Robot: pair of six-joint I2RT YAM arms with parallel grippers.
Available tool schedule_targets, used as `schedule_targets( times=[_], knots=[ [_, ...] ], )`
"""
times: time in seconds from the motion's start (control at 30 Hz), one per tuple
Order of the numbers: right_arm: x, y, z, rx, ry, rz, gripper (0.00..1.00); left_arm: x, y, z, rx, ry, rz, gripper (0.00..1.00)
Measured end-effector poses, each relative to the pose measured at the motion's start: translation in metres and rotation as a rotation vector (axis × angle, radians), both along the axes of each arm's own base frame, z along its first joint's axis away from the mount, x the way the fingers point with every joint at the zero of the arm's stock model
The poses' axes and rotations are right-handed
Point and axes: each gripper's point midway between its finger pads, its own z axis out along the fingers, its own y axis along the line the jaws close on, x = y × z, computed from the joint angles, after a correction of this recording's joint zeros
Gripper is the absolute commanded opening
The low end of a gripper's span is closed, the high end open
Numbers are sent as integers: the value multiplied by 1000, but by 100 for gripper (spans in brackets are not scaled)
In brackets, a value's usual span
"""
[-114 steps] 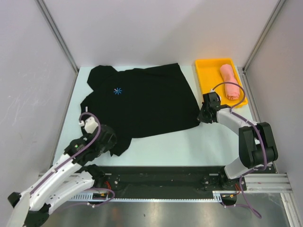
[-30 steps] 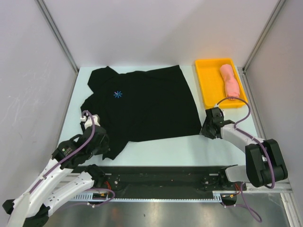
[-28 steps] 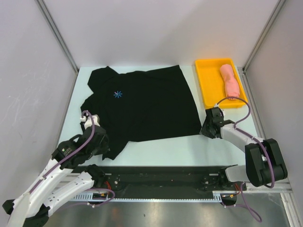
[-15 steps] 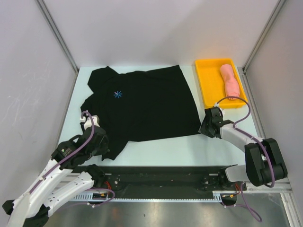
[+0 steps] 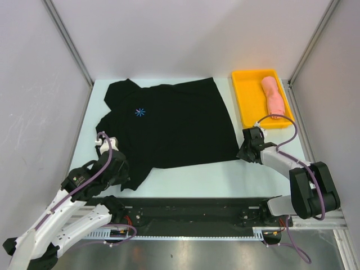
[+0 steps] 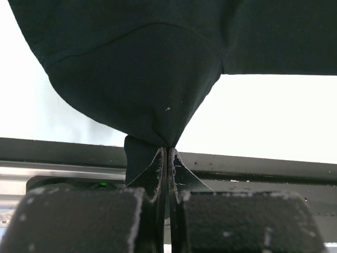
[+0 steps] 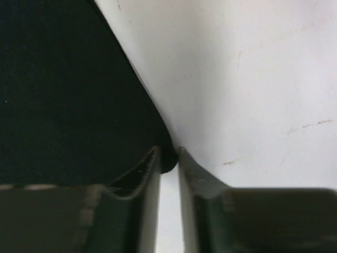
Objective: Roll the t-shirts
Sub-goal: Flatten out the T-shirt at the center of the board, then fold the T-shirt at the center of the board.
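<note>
Quick one from the remote seat. The left claw point(image 6: 167, 156) is clamped shut on the black t-shirt point(image 5: 169, 126), on what looks like the near sleeve. The cloth bunches into a little peak right at the tips. The right claw point(image 7: 167, 154) is pinched on the near hem corner, and only a small nub of black shows between its fingers, so I'd call that a thin bite.

The rest of the shirt lies spread flat on the table point(image 5: 214, 175), stretching out ahead of both claws and across the gap between them. The pink roll point(image 5: 274, 97) is already done. It's well beyond the right claw in the yellow tray point(image 5: 247, 104).

My read is that this is the straightening before the actual roll, drawing the near edge outward to spread the shirt.

How I'd try to do it well:
- Draw both claws outward together, just enough to straighten the cloth.
- Keep the edge between them lightly taut so it doesn't sag and crease.
- Draw it outward evenly, because if one side leads the edge goes crooked.
- Watch the right corner, which could slip out.
- Don't pull so hard that the whole shirt slides on the table.
</note>
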Motion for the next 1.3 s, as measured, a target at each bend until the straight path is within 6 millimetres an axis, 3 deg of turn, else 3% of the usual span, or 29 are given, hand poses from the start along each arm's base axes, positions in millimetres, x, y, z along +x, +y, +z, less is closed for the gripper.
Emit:
schedule_targets(
  times=[0.03,0.1,0.3,0.5,0.77,0.9,1.03,1.3],
  knots=[
    [0,0,0,0,1,-2,6,0,0,0,1,1,0,0],
    [0,0,-1,1,2,-5,0,0,0,-1,4,4,-1,0],
    [-1,-9,1,1,8,-34,0,-2,-2,-4,15,30,-21,0],
    [-2,-29,16,-12,-20,-67,0,-7,-4,-9,19,59,-57,0],
    [-4,-25,20,-23,-16,-27,0,-5,-8,-10,55,97,-92,0],
    [9,-9,32,-29,-36,27,0,23,-15,11,108,55,-85,0],
    [41,9,46,-26,-72,65,0,66,-21,27,146,-14,-41,0],
    [109,27,49,-21,-115,73,0,154,14,19,180,-90,161,0]
  ],
)
